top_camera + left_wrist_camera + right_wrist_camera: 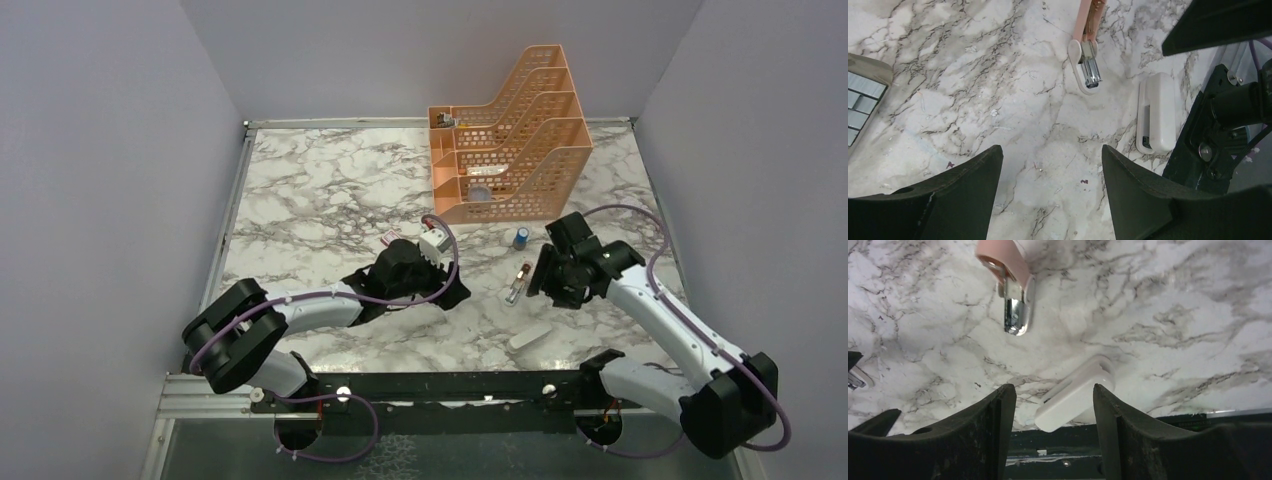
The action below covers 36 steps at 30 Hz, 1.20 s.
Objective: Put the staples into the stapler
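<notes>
The pink and white stapler [517, 283] lies on the marble table between my two grippers, its metal channel showing in the left wrist view [1089, 67] and the right wrist view [1013, 295]. A grey tray of staple strips [860, 95] shows at the left edge of the left wrist view. A small red box [389, 240] lies behind the left arm. My left gripper [450, 293] [1052, 150] is open and empty above bare table, left of the stapler. My right gripper [545, 276] [1053, 390] is open and empty, just right of the stapler.
A white oblong plastic piece [530, 336] [1156, 112] [1074, 396] lies near the front edge, below the right gripper. A small blue cylinder [521, 237] stands behind the stapler. An orange file rack [510, 140] stands at the back.
</notes>
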Each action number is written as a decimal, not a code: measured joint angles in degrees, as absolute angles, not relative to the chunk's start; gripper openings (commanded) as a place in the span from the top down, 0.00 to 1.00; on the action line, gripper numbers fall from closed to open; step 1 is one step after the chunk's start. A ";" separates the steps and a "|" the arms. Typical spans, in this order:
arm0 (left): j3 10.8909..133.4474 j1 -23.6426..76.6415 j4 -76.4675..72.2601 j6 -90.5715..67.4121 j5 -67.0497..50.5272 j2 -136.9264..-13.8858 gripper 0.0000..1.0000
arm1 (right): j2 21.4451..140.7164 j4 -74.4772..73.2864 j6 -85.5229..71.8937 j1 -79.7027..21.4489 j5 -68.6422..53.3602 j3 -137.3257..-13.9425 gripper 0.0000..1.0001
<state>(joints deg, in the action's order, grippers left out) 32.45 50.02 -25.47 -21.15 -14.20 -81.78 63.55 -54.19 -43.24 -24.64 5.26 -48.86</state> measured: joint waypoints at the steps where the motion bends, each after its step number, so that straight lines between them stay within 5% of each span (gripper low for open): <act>1: 32.49 50.02 -25.30 -21.17 -13.76 -81.56 0.26 | 61.63 -54.85 -44.71 -24.64 5.19 -47.64 0.37; 16: 33.32 50.02 -23.33 -22.50 -7.84 -81.32 0.26 | 54.68 -52.80 -61.19 -24.64 -5.96 -31.81 0.36; 25: 34.17 50.02 -20.49 -23.09 -5.65 -81.32 0.26 | 61.10 -46.39 -59.59 -24.86 -7.14 -30.76 0.63; 36: 42.13 49.98 -10.70 -27.22 4.93 -78.94 0.24 | 62.17 -42.94 -59.00 -38.85 -5.30 -34.85 0.66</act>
<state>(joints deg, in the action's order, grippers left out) 42.13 49.98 -10.70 -27.22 4.93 -78.94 62.17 -42.94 -59.00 -38.85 -5.30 -34.85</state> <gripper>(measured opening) 0.756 0.391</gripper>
